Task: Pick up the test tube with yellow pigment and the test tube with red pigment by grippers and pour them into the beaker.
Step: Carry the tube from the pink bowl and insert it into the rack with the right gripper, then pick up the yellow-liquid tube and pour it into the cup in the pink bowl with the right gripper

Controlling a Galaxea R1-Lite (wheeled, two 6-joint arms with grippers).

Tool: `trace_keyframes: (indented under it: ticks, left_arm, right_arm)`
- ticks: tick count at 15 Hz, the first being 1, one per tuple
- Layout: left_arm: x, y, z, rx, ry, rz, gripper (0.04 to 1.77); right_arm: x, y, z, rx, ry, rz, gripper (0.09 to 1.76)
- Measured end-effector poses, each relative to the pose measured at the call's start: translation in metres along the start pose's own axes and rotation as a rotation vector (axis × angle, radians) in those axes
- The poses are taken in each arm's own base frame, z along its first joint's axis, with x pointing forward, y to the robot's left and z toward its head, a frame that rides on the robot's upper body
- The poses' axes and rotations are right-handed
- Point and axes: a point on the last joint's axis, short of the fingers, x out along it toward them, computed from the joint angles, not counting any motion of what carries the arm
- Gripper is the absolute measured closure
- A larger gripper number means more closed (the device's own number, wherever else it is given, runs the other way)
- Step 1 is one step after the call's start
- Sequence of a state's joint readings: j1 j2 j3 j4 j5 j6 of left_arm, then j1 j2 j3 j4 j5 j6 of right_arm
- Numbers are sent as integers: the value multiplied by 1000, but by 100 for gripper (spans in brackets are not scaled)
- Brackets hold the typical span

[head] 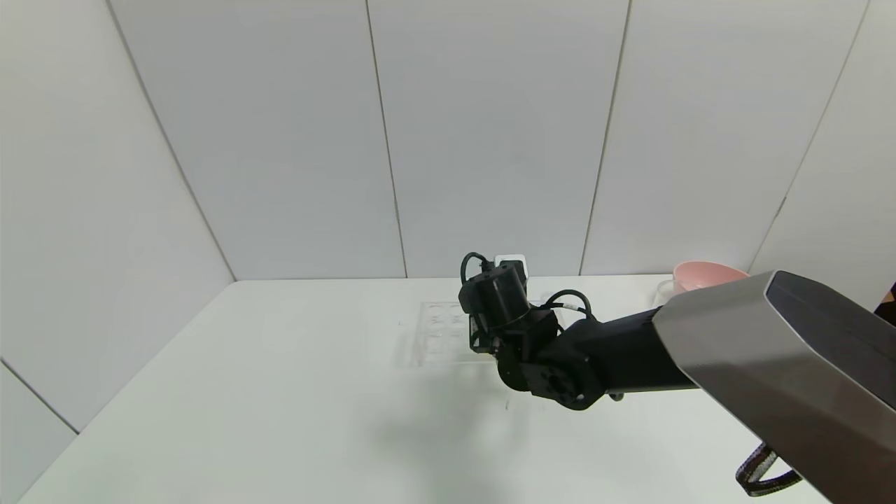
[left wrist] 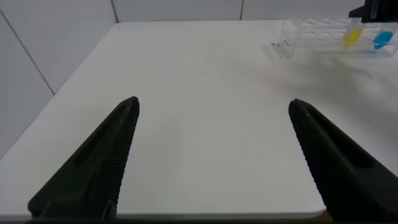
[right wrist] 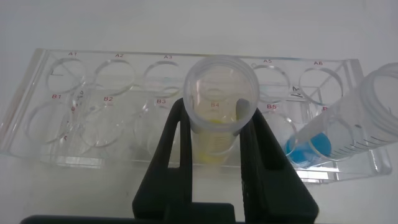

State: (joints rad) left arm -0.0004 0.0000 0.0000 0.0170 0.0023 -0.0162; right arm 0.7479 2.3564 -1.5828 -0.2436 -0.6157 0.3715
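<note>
The test tube with yellow pigment [right wrist: 219,93] stands at slot B4 of a clear rack [right wrist: 93,118]. My right gripper [right wrist: 217,111] is shut on it, one black finger pressed on each side just below its ribbed rim. In the head view the right gripper [head: 484,327] reaches over the rack [head: 437,329] at the table's middle. The yellow tube also shows far off in the left wrist view [left wrist: 352,38]. My left gripper [left wrist: 214,104] is open and empty over bare table near the front edge. The red tube is out of view. The beaker [head: 663,290] shows faintly beside the pink bowl.
A tube with blue liquid [right wrist: 320,144] leans in the rack right beside the yellow one, and it also shows in the left wrist view [left wrist: 382,40]. A pink bowl [head: 707,274] stands at the back right, partly behind my right arm. White walls close off the table.
</note>
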Motion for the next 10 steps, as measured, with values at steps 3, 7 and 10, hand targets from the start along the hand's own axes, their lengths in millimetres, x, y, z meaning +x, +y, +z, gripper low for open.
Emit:
trace_keyframes:
  ticks: [3,7,10]
  left_arm:
    - [0,0,0,-1,0,1,9]
    - [0,0,0,0,0,1,9]
    - [0,0,0,0,0,1,9]
  right_arm:
    - [-1,-1,1,1,-5,-7,135]
    - [-2,-1,1,2,-7,-6,135]
    - [-5,-2,6,6,-13,-8,135]
